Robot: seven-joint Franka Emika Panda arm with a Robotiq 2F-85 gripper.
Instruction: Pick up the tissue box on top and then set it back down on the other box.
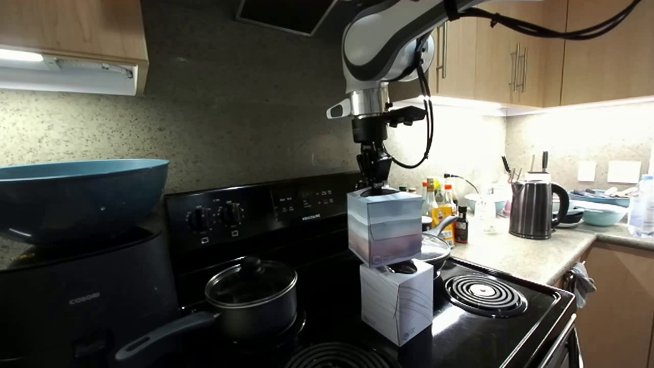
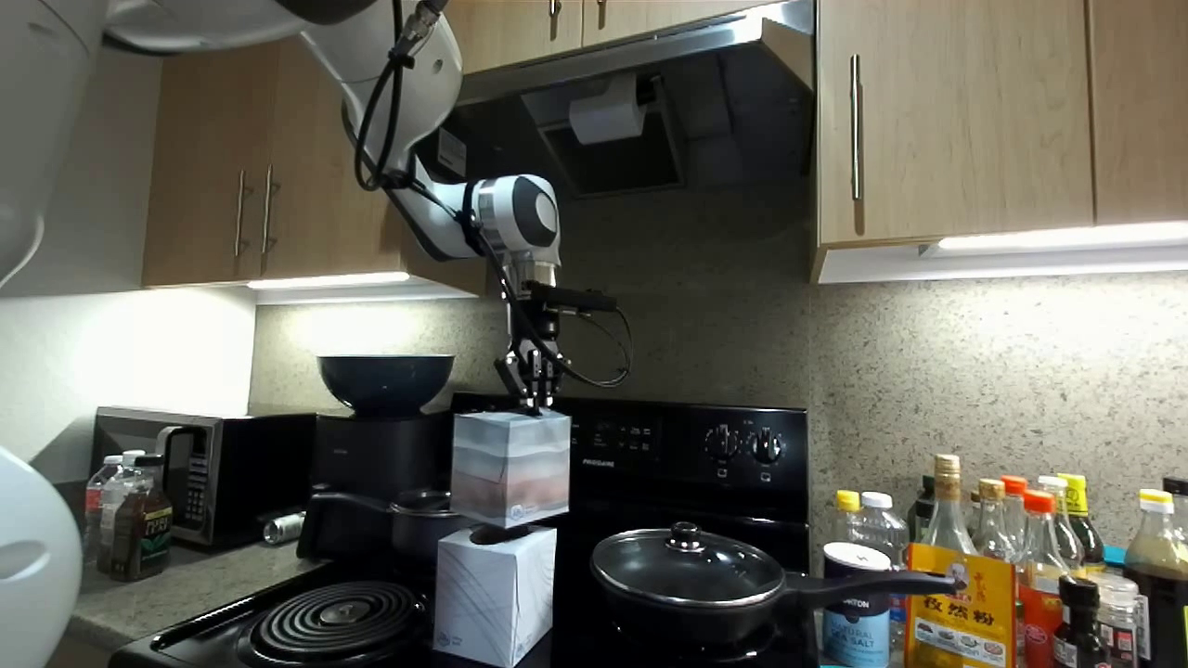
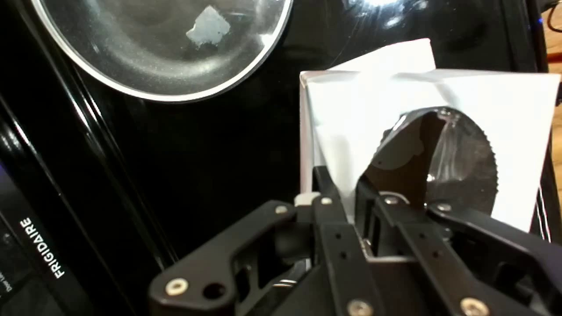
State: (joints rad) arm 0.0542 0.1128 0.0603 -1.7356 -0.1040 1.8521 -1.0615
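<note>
My gripper [image 3: 347, 188] had the tissue box [image 1: 386, 230] by its top — in the wrist view the fingers [image 3: 325, 180] pinched the strip of card between the oval opening [image 3: 461, 149] and the edge, one finger inside the opening, the second apparently against the outer wall. I held the box over the other box [image 1: 393, 309], whose dark slot [image 1: 403, 267] showed partly beneath it in both exterior views, so the pair were not squarely stacked. It looked lifted clear, though I could not tell whether its lowest corner touched.

I judged the pick-up done and the setting down yet to finish. The next move called for lining the box up, lowering it gently until its base met the other's top all round — then parting the fingers and rising straight. Gripped at one edge, it might swing or tip, and the lidded pan [image 2: 687, 584] stood near.
</note>
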